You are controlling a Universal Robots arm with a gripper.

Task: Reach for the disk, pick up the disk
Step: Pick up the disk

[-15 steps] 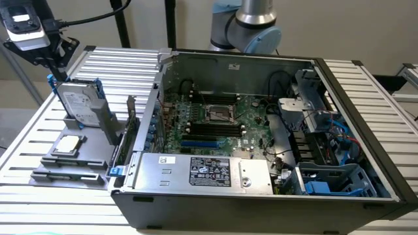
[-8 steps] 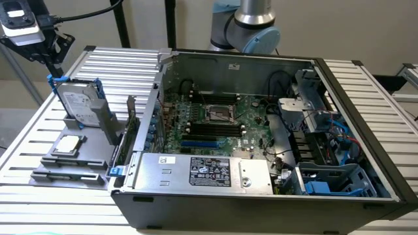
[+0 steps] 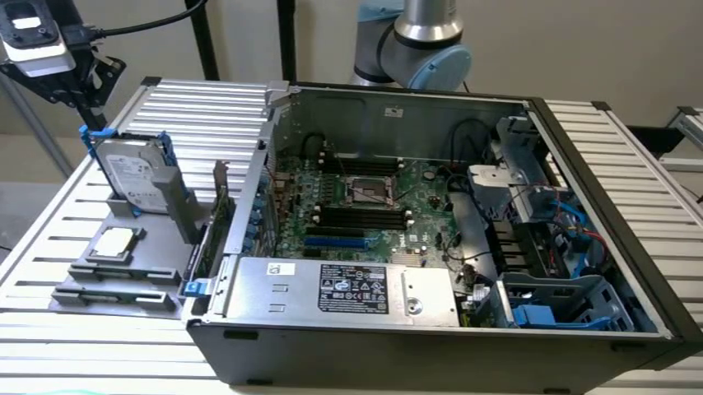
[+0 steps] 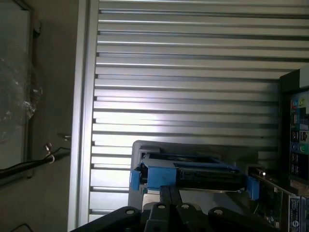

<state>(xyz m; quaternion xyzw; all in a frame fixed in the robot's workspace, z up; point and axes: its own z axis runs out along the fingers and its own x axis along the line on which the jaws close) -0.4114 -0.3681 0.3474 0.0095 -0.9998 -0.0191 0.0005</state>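
Observation:
The disk [image 3: 134, 174] stands upright in a grey holder [image 3: 165, 216] at the exterior view's left, its white label facing the camera and a blue bracket along its edges. My gripper [image 3: 90, 113] hangs just above the disk's top corner at the exterior view's left, close to the blue bracket. In the wrist view the disk [image 4: 193, 173] is seen edge-on. There my gripper [image 4: 170, 192] has its two dark fingers pressed together, shut on nothing, with their tips just short of the blue edge.
An open computer case [image 3: 615, 189] fills the middle and the exterior view's right, with a motherboard [image 3: 368, 202] and a silver box with a black label [image 3: 341, 290]. A small square chip [image 3: 115, 241] lies on the grey fixture. All rest on a slatted metal table [image 3: 209, 107].

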